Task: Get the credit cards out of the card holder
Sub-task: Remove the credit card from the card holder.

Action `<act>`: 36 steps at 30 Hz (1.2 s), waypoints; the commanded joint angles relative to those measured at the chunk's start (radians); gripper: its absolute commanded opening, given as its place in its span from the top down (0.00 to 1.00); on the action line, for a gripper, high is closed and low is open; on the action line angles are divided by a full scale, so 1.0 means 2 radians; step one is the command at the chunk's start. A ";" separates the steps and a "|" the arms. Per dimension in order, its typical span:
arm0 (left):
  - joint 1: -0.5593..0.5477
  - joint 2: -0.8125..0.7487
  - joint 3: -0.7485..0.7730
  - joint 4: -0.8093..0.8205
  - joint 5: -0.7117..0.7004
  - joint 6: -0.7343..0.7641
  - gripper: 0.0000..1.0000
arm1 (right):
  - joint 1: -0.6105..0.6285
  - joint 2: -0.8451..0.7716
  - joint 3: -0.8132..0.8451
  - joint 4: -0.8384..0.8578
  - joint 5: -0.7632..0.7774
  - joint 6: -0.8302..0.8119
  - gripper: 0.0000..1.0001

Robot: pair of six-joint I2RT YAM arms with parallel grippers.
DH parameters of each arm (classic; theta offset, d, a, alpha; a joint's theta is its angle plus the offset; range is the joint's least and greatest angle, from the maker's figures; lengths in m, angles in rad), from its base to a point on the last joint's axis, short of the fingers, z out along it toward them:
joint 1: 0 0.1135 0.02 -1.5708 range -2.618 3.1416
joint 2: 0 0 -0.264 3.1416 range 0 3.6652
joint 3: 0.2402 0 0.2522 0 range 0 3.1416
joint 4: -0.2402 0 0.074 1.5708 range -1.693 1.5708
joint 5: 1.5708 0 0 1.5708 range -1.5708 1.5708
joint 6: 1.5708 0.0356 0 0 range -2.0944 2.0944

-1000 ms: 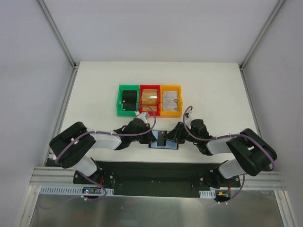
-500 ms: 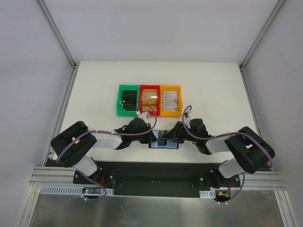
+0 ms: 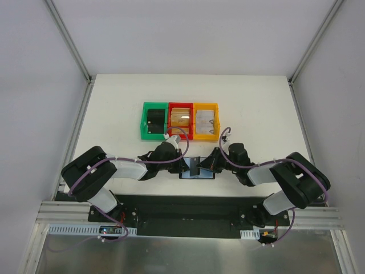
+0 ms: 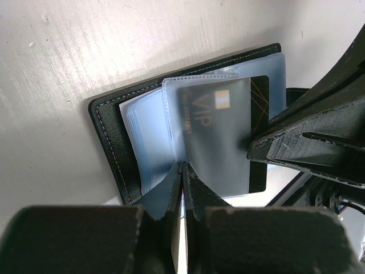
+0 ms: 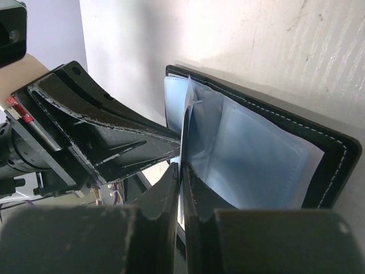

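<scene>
Looking down from above, a white table (image 3: 256,114) carries three bins in one row: a green bin (image 3: 144,121) with a black object (image 3: 154,120), a red bin (image 3: 170,121) with tan cards (image 3: 181,119), a yellow bin (image 3: 217,121) with pale cards (image 3: 205,120); their number is too small to count. One card holder (image 3: 198,174) lies open near the front edge, between the left claw (image 3: 183,164) and the right claw (image 3: 211,164).

The left wrist view shows the holder's contents: several clear sleeves (image 4: 148,131), one dark VIP card (image 4: 217,131) in the front sleeve; the left claw's fingers are pressed together at that sleeve's near edge.

The right wrist view hides the card's face; it shows the right claw (image 5: 181,174) clamped on the card's edge, the left claw's tip meeting it.
</scene>
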State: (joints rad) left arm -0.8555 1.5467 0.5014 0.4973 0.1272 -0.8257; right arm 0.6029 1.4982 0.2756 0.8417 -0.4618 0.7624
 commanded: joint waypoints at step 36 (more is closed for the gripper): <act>0.006 0.001 -0.008 -0.020 0.005 0.009 0.91 | -0.044 -0.178 0.038 -0.282 0.012 -0.143 1.00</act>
State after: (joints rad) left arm -0.8490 1.5517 0.4988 0.5091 0.1307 -0.8459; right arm 0.5201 1.1690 0.2890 0.4255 -0.4541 0.5705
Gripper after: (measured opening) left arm 0.025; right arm 0.009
